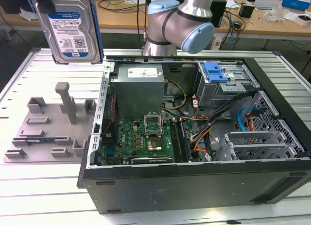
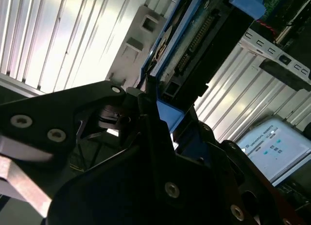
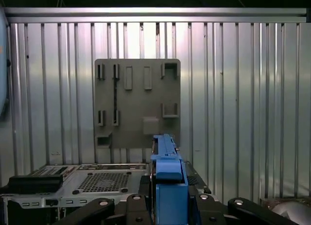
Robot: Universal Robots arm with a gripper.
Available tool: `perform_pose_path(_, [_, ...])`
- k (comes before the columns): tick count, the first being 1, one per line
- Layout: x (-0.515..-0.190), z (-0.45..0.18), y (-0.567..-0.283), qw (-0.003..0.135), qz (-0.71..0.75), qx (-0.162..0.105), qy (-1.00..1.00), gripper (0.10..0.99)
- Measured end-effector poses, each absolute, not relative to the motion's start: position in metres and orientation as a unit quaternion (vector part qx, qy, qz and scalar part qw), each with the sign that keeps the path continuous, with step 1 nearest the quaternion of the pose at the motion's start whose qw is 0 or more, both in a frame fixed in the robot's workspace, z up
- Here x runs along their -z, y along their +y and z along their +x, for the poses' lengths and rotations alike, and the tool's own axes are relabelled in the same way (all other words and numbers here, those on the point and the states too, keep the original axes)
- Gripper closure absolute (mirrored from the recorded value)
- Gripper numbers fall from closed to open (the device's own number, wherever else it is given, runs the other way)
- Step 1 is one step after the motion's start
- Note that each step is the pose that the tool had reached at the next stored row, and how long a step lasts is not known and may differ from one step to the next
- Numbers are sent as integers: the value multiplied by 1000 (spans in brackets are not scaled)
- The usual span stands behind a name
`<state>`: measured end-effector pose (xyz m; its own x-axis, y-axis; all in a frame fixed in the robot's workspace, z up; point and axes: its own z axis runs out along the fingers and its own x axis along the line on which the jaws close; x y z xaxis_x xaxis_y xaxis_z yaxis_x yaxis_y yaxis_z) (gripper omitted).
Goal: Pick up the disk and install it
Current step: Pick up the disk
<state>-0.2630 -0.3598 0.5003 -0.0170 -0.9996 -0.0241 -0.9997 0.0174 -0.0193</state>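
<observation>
Disk (image 1: 70, 28), pinched by its blue carrier in our claw (image 3: 167, 191), hangs upright, long axis vertical, over the grey fixture plate (image 1: 46, 132), with the drive cage (image 1: 226, 86) well apart toward the exterior view's right.

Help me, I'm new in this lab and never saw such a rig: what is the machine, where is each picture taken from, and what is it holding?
The machine is a silver-and-blue jointed robot arm. The exterior view looks from off the arm onto a ribbed metal table. On it lie an open black computer case, showing a green circuit board and a grey power supply, and beside it a flat grey plastic fixture plate. Both wrist views come from cameras riding on the arm. Its black gripper is shut on the disk, a flat silver hard drive in a bright blue plastic carrier, held clear of the table at the exterior view's left.
</observation>
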Motion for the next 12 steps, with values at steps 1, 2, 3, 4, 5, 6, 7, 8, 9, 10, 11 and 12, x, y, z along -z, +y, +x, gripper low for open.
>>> perform_pose_path(1, [-500, -257, -363, 15, -701, -2, 713, 722])
perform_pose_path(2, [-500, -253, -365, 15, -701, -2, 713, 722])
perform_pose_path(3, [-500, -251, -366, 15, -701, -2, 713, 722])
perform_pose_path(4, [-500, -247, -368, 15, -701, -2, 713, 722])
perform_pose_path(5, [-500, -245, -369, 15, -701, -2, 713, 722])
perform_pose_path(6, [-500, -240, -372, 15, -701, -2, 713, 722])
perform_pose_path(7, [-500, -235, -375, 15, -701, -2, 713, 722])
perform_pose_path(8, [-500, -231, -377, 15, -701, -2, 713, 722])
perform_pose_path(9, [-500, -229, -378, 15, -701, -2, 713, 722])
perform_pose_path(10, [-500, -226, -380, 15, -701, -2, 713, 722])
perform_pose_path(11, [-500, -221, -384, 15, -701, -2, 713, 722])
perform_pose_path(12, [-500, -218, -386, 15, -701, -2, 713, 722])
